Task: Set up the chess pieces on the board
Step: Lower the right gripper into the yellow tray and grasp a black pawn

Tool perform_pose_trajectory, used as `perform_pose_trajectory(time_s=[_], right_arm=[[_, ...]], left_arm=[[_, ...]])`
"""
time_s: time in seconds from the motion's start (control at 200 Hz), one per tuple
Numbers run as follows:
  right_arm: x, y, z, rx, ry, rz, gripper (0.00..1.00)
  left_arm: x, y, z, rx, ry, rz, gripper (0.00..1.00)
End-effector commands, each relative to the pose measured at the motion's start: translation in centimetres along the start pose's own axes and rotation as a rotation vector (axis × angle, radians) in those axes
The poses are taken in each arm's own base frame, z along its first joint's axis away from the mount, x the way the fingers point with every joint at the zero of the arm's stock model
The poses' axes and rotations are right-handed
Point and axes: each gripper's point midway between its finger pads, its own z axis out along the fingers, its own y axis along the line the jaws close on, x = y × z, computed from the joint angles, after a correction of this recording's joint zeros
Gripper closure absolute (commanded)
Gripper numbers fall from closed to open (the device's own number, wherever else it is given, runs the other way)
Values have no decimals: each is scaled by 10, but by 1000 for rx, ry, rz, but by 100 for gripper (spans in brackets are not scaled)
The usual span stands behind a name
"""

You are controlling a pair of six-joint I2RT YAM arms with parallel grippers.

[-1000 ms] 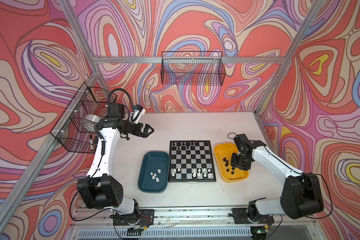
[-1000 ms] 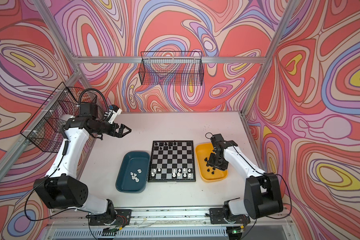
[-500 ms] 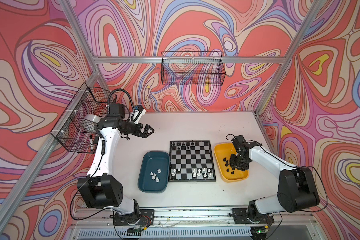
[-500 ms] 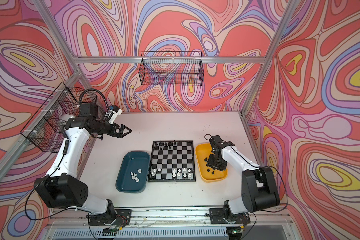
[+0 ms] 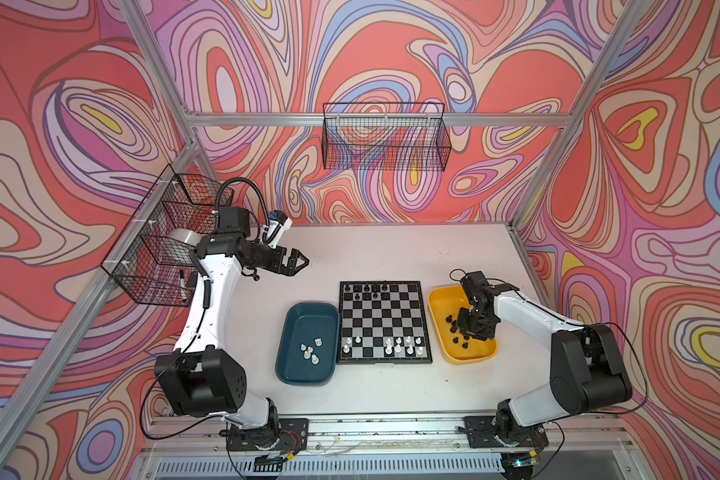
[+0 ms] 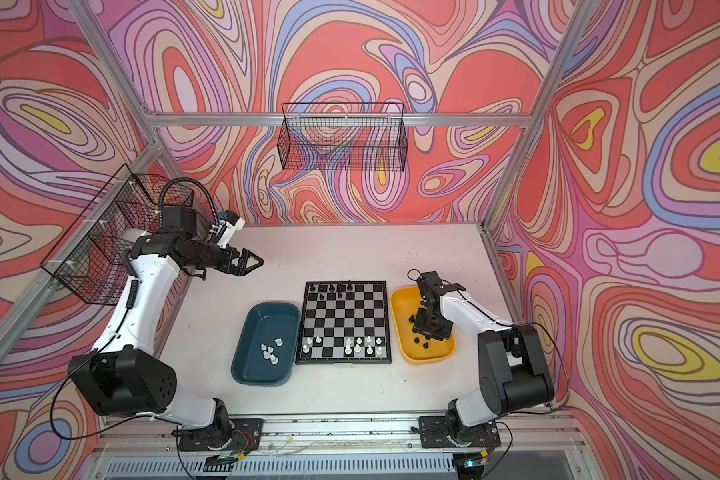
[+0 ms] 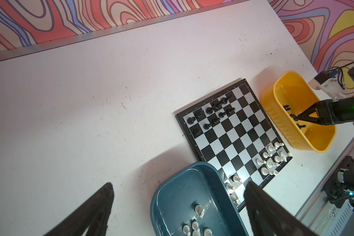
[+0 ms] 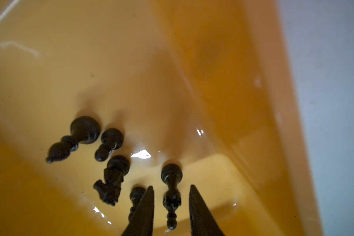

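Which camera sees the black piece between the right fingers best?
Right wrist view: the black piece lies big and sharp between the tips of the right gripper, in the yellow tray. Left wrist view shows only tiny dark specks there; in both top views it is too small.

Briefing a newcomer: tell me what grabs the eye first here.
The swirling red-and-purple walls dominate. Mid-table lies the board, partly set, between a teal tray and a yellow tray. The right gripper, jaws apart, straddles a black piece in the yellow tray; the left gripper hangs open.

yellow tray (image 5: 440, 300), teal tray (image 5: 308, 321), black-and-grey chequered board (image 5: 381, 321)
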Motion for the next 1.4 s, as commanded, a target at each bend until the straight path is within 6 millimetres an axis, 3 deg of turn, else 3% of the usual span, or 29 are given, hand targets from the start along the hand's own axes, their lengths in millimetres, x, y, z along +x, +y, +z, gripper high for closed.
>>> perform_pose_trajectory(time_s=[0.0,1.392], right_arm=[[-1,-3,7,29,-7,-14,71],[-3,-7,2,36,-38,-39,83]], left_arm=[[7,-4,3,32,31,-11,0],[11,-10,-1,32,29,-13,0]])
